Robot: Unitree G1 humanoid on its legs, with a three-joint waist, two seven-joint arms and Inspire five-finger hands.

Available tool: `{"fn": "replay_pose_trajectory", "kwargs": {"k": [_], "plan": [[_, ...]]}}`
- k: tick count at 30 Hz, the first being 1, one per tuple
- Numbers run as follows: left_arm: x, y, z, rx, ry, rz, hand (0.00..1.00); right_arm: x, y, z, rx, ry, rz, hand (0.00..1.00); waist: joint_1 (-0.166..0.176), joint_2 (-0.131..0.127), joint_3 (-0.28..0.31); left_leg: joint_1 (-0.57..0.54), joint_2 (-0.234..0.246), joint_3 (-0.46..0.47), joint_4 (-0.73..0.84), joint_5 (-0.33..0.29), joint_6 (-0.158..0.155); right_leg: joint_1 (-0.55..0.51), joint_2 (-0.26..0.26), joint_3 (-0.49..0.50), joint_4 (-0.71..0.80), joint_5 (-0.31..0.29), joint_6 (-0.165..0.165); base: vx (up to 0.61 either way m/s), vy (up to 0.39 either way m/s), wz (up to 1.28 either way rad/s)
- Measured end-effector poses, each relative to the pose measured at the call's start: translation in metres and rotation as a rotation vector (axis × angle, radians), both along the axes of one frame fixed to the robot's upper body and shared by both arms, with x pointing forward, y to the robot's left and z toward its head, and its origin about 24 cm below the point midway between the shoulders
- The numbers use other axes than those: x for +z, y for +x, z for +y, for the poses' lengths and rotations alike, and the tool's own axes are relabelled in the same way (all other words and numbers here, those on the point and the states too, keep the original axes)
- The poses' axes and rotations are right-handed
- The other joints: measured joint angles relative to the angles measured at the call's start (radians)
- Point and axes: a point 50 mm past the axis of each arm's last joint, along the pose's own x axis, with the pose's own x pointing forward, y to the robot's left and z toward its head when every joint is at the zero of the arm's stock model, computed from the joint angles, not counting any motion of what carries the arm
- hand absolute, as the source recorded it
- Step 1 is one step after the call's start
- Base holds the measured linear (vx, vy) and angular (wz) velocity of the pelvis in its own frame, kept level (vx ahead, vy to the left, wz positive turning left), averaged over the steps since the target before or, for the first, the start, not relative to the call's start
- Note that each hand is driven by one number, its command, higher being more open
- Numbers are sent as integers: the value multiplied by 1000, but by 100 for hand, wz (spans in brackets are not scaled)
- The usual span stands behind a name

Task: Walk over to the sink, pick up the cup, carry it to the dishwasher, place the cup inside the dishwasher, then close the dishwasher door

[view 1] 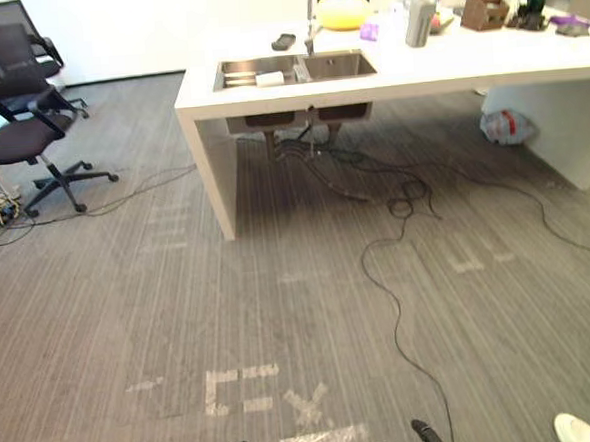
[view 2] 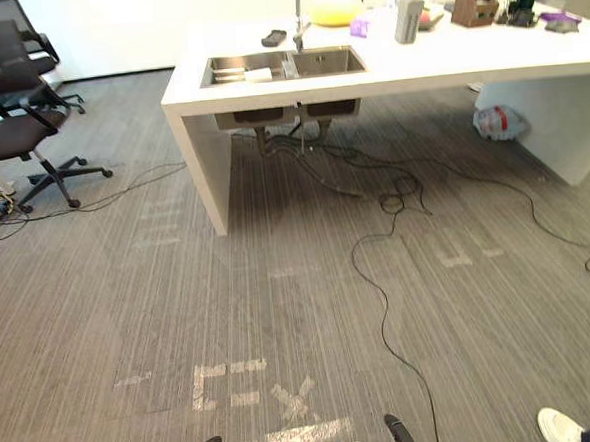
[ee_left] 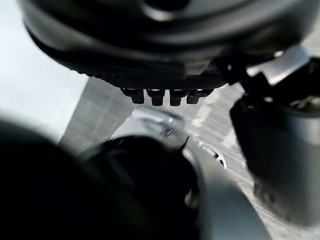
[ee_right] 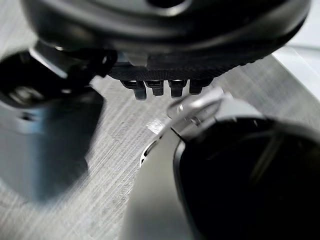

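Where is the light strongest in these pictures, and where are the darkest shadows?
Left eye view: the white counter glares brightest, and shadow pools on the carpet beneath the sink. Left wrist view: the left hand looms dark; right wrist view: the right hand too.

Dark left hand point(ee_left: 160, 55), dark right hand point(ee_right: 165, 50)

A 2-basin steel sink point(view 1: 336, 66) is set into the white desk point(view 1: 506, 63); a yellow rounded object point(view 1: 342, 11) and a brown box point(view 1: 485, 10) are laid on it. Black cables point(view 1: 401, 207) are strewn over the carpeted floor point(view 1: 181, 318).
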Motion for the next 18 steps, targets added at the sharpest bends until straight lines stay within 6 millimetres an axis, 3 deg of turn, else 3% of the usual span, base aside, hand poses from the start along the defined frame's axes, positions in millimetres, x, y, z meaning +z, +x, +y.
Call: {"fn": "replay_pose_trajectory", "kwargs": {"k": [3,5,8,12,14,18], "plan": [[3,28,0,-39,-10,-63,100,3,25,-5,27,-25,-62,100,-4,7,23,9,-7,4,-36,21,-6,4,1,-5,-24,16,7,34,8,0],[6,51,-1,-127,-11,-89,100,11,68,-4,44,-52,-173,100,-11,15,59,9,-9,7,-40,28,-15,3,-1,-5,-30,27,16,-30,5,-6],[8,62,-5,-187,-7,-116,100,23,102,-6,19,-73,-290,100,-16,25,73,12,-22,-10,-63,45,-36,10,-12,-26,-43,35,26,-37,15,16],[8,67,-7,-241,29,-168,100,33,123,-8,19,-79,-375,100,-13,25,80,24,-33,-32,-72,49,-34,33,-22,-57,-54,34,34,-36,18,26],[13,82,-6,-262,74,-260,100,38,132,-8,30,-76,-415,100,-14,23,94,13,-38,-43,-92,66,-17,18,-24,-69,-54,34,34,-58,11,15],[24,113,-16,-265,110,-397,100,37,127,-9,88,-105,-405,100,-16,20,111,-7,-47,-72,-120,92,1,2,-29,-99,-55,39,31,-14,11,22]]}}
